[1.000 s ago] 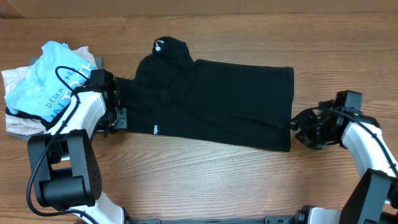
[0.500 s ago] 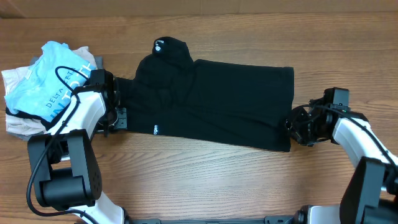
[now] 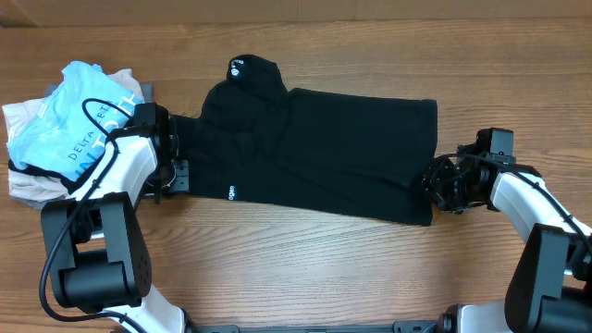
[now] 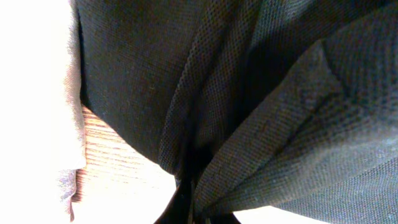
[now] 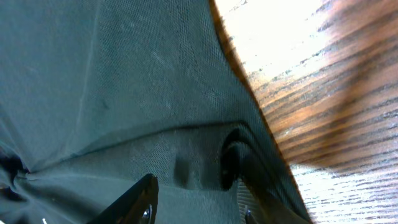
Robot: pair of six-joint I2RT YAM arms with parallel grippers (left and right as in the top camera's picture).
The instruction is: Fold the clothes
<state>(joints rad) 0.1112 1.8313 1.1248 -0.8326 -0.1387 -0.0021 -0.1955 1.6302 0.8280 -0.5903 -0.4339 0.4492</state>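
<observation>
Left gripper (image 3: 178, 155) is clamped tight on the near-left end of the black shirt (image 3: 314, 153); in its wrist view the mesh cloth gathers into creases that run down to one pinch point at the bottom of the picture, with a strip of wooden table (image 3: 305, 268) showing beside it. Right gripper (image 3: 433, 185) sits at the opposite end, at the shirt's right edge near the front corner. Its wrist view shows its fingers (image 5: 140, 198) standing apart with a fold of hem lying between them (whether they actually press the cloth I cannot tell). The shirt itself lies flat and stretched lengthwise across the middle of the table between the two arms, already doubled into a long band, its right edge fairly straight. A rounded lump of fabric juts from the far edge towards the left, carrying a tiny white neck label (image 3: 236, 67), and a small white print (image 3: 231, 193) shows on the near edge, left of centre. Beyond the left arm, at the table's left end and apart from the black shirt, a light-blue shirt (image 3: 74, 120) with white lettering lies crumpled on top of pale folded garments (image 3: 28, 185).
</observation>
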